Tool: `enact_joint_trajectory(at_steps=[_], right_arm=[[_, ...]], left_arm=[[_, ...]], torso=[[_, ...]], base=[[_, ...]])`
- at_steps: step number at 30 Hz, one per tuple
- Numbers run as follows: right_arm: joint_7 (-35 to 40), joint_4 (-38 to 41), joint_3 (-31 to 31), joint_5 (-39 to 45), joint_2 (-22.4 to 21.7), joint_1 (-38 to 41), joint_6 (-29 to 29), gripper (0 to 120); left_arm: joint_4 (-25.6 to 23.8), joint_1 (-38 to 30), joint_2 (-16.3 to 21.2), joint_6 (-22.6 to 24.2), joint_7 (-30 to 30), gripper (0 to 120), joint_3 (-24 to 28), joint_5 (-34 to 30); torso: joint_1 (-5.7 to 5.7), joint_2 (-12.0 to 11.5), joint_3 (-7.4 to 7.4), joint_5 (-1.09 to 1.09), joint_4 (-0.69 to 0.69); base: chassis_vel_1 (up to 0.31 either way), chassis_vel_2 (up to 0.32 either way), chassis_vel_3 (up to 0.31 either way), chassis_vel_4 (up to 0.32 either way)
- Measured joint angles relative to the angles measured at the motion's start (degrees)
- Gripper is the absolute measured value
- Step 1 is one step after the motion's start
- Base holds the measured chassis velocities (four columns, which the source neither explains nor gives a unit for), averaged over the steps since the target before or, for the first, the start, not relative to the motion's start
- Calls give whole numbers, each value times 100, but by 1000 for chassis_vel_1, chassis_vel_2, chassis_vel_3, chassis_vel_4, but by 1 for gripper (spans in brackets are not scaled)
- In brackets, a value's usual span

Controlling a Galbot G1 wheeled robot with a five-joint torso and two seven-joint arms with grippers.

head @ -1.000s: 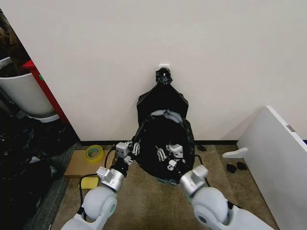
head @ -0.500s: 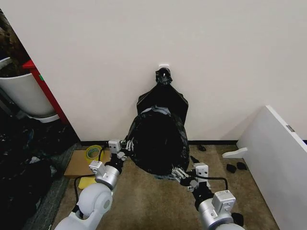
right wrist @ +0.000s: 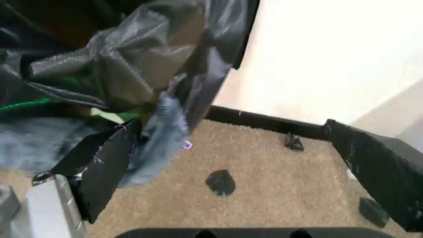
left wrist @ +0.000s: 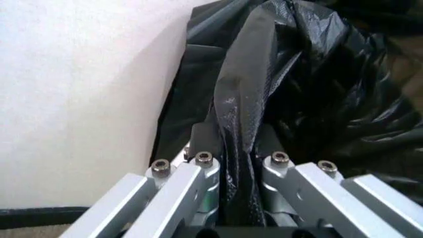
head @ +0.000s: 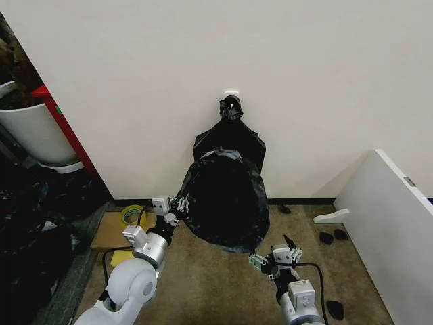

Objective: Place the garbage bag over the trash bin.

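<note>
Left gripper (head: 181,202): we see it clamped on a fold of the garbage bag (head: 226,200); in the left wrist view the black film (left wrist: 241,114) runs straight down between its metal fingers (left wrist: 198,163), pinched tight at the bag's left edge, close to the wall (head: 304,81).

Right gripper (head: 274,258): we find it low over the carpet (head: 203,284), just off the bag's lower right corner, jaws spread wide with nothing between them; the right wrist view shows a crumpled bag corner (right wrist: 132,64) hanging near one black finger pad (right wrist: 106,158), and we cannot tell whether the two touch.

Change: a second ago both our grippers were inside the bag's mouth; half a second ago the right one was at the bag's lower edge, and it has since dropped back and down toward us, while the left has kept its hold in about the same spot.

Meaning for the task: we judge the stretching-over is done on the right side and only the left edge is yet to be let go.

Garbage bag, look: glossy, crinkled, spread open into a wide, round mouth and draping nearly to the carpet, against the wall below a flatter knotted black bag (head: 230,139).

Trash bin: fully covered by the film, so we cannot make out its rim.
</note>
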Motion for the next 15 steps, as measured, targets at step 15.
enact_joint_trajectory(at_steps=[15], right_arm=[[-1190,-1861,254,-766,47,799,1800,100]], left_arm=[[-478,158,56,420,-108,5,-4,-3]], torso=[[0,0,0,1,0]], base=[[0,0,0,0]])
